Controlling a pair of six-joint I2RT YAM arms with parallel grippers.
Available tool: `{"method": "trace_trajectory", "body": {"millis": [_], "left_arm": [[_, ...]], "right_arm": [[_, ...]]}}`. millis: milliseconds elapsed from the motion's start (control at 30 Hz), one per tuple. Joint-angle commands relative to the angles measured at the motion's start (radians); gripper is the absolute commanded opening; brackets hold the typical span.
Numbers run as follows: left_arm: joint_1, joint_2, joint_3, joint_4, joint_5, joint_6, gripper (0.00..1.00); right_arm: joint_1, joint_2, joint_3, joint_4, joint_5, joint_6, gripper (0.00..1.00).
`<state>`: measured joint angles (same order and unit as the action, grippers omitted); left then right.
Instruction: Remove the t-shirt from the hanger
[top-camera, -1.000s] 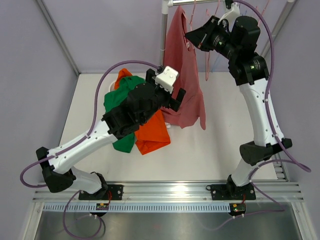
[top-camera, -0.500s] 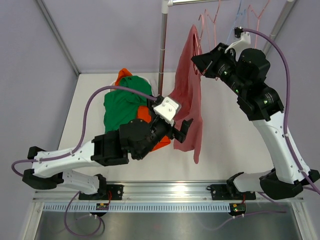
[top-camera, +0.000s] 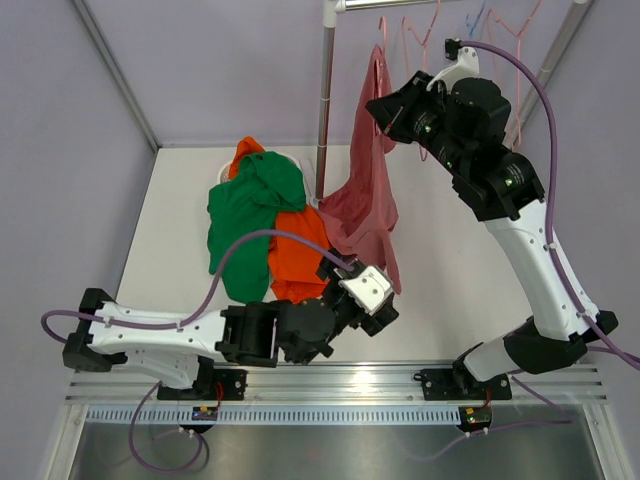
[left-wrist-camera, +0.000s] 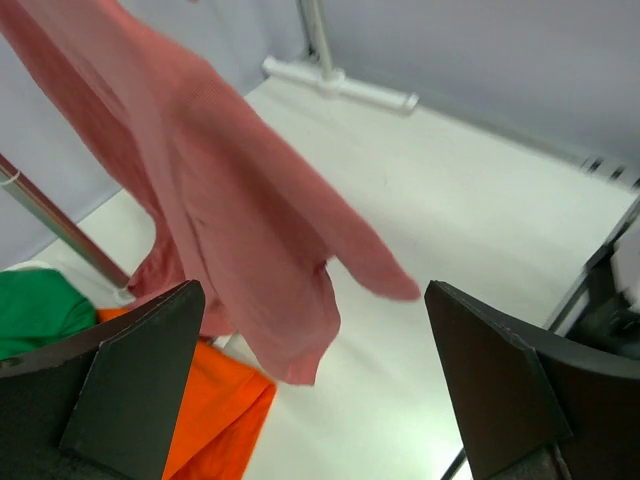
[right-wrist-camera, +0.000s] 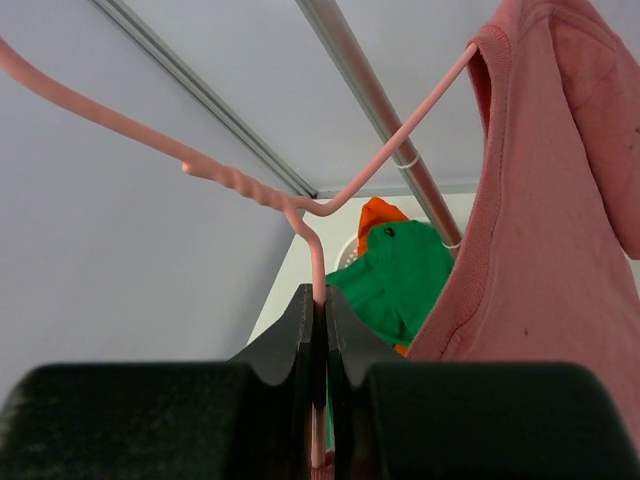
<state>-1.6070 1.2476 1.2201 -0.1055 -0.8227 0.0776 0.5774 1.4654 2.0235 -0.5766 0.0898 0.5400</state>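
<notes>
The hanger is being pinched on one of its arms by the fully closed right gripper, the t-shirt is being suspended from it lengthwise toward 6 o'clock over the desk, and its hem is being faced from 6 o'clock by the nearer, wide-open, empty left gripper.

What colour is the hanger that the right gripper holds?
Pale pink. The hanger, clamped in the right gripper, shows best in the right wrist view.
</notes>
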Motion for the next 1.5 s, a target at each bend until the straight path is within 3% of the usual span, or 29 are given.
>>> {"method": "trace_trajectory", "body": {"millis": [0, 367, 533, 567, 600, 633, 667, 967, 1167, 1267, 1467], "left_arm": [[0.012, 0.012, -0.042, 0.176, -0.065, 0.056, 0.99], [0.065, 0.061, -0.042, 0.341, -0.228, 0.205, 0.99], [0.082, 0.076, -0.064, 0.402, -0.228, 0.225, 0.99], [0.087, 0.078, -0.065, 0.402, -0.221, 0.222, 0.94], [0.096, 0.079, -0.065, 0.402, -0.213, 0.215, 0.52], [0.101, 0.081, -0.061, 0.403, -0.211, 0.212, 0.18], [0.105, 0.084, -0.054, 0.397, -0.211, 0.209, 0.0], [0.095, 0.067, 0.009, 0.28, -0.17, 0.186, 0.0], [-0.036, -0.007, 0.009, 0.245, -0.245, 0.215, 0.0], [-0.164, -0.013, -0.001, 0.245, -0.315, 0.212, 0.0], [-0.283, -0.005, -0.071, 0.248, -0.429, 0.102, 0.0]], "right_arm": [[0.032, -0.007, 0.087, 0.029, 0.031, -0.002, 0.0], [0.072, -0.05, 0.017, 0.041, 0.044, -0.002, 0.0], [0.078, -0.051, 0.014, 0.044, 0.036, -0.002, 0.0], [0.079, -0.053, 0.012, 0.046, 0.036, 0.0, 0.0], [0.081, -0.054, 0.011, 0.046, 0.037, 0.0, 0.0], [0.081, -0.054, 0.011, 0.044, 0.037, -0.002, 0.0], [0.079, -0.054, 0.009, 0.046, 0.042, -0.002, 0.0], [0.081, -0.025, 0.021, 0.057, 0.057, -0.008, 0.0], [0.081, 0.058, 0.104, 0.04, 0.1, -0.037, 0.0], [0.081, 0.101, 0.155, 0.029, 0.114, -0.051, 0.0], [0.076, 0.188, 0.297, -0.014, 0.125, -0.072, 0.0]]}}
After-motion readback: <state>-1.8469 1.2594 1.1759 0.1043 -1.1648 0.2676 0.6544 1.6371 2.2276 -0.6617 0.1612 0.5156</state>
